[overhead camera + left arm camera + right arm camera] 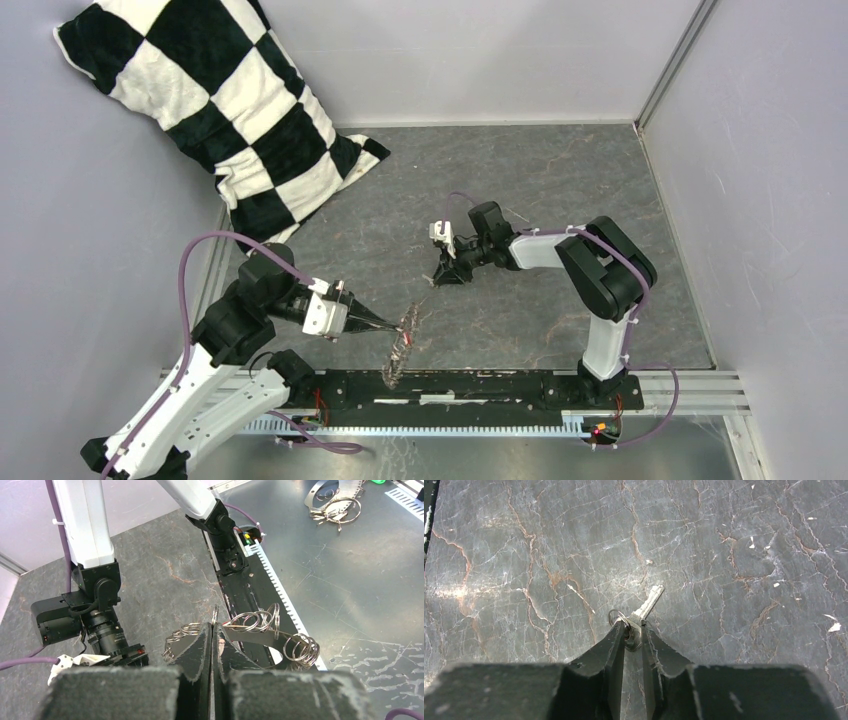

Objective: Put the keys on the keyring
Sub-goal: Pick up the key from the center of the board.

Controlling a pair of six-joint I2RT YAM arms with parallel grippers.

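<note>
**Item 1: key (647, 604).** Small silver key on the grey marbled worktop (540, 180). In the right wrist view its blade points to 1 o'clock, away from the right end effector (633, 630). Its head sits in the narrow gap between the two fingertips. A small ring (618, 616) on the head shows at 10 o'clock of the tips. The fingers stand slightly apart, and I cannot tell whether they press on the head.

**Item 2: keyring (255, 622).** Flat metal hoop with silver rings on it. The left end effector (212, 630) is closed on one ring at its tips. In the top view the keyring (405, 335) trails toward 6 o'clock from the left end effector (385, 322). The right end effector (440, 275) lies at 1 o'clock of it, apart.

**Hard to make out.**
- In the top view the key is too small to distinguish.
- The hoop's lower end blurs against the black base rail.
- The key's head is partly hidden by the fingers.

**Arm poses.**
- Left arm: rises from 7 o'clock, elbow folded, wrist aimed at 4 o'clock.
- Right arm: upright at 4 o'clock, forearm reaching to 9 o'clock, tips angled down.

**Other.** Checkered pillow (220, 110) at 11 o'clock. A loose pile of spare rings (335, 507) appears in the left wrist view.
</note>
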